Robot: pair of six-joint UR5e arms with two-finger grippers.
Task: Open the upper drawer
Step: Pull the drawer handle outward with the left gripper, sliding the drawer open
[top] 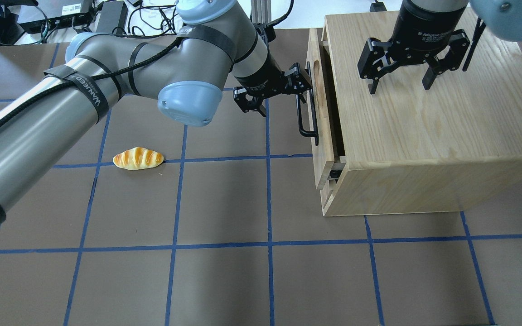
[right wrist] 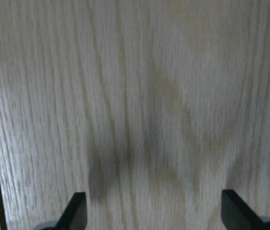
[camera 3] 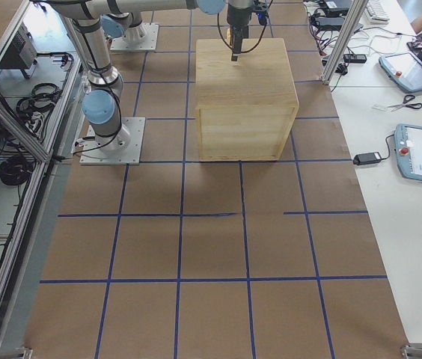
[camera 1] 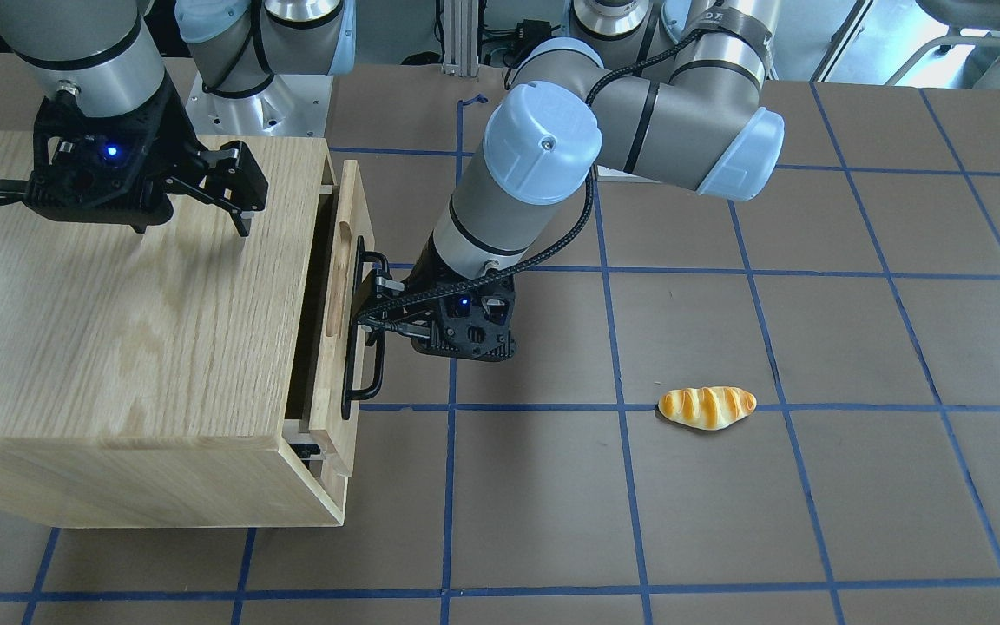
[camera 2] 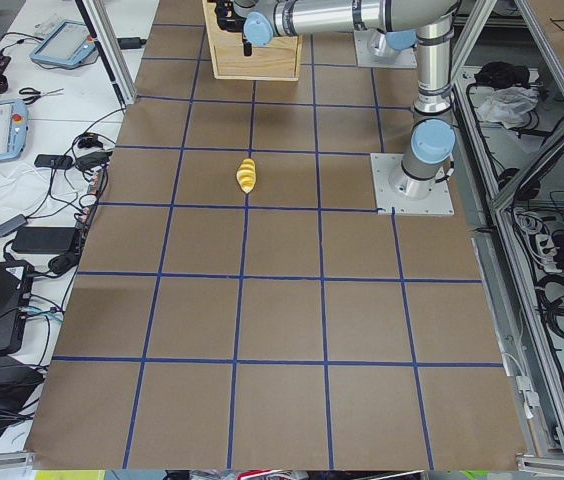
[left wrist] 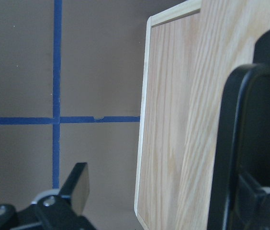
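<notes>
The upper drawer [top: 319,136] is a pale-wood panel with a notch in its top edge and a long black bar handle [top: 308,118]. It stands pulled a little way out of the oak cabinet [top: 424,136], with a dark gap behind it. It also shows in the front view [camera 1: 333,382]. My left gripper [top: 272,93] is open, with one finger [top: 298,76] hooked behind the handle. In the left wrist view the drawer front [left wrist: 173,143] fills the right side. My right gripper [top: 399,86] is open and empty just above the cabinet top [right wrist: 149,96].
A toy bread roll [top: 138,159] lies on the brown mat with blue tape lines, well to the left of the cabinet; it also shows in the front view [camera 1: 707,407]. The cabinet stands at the table's right end [camera 3: 245,97].
</notes>
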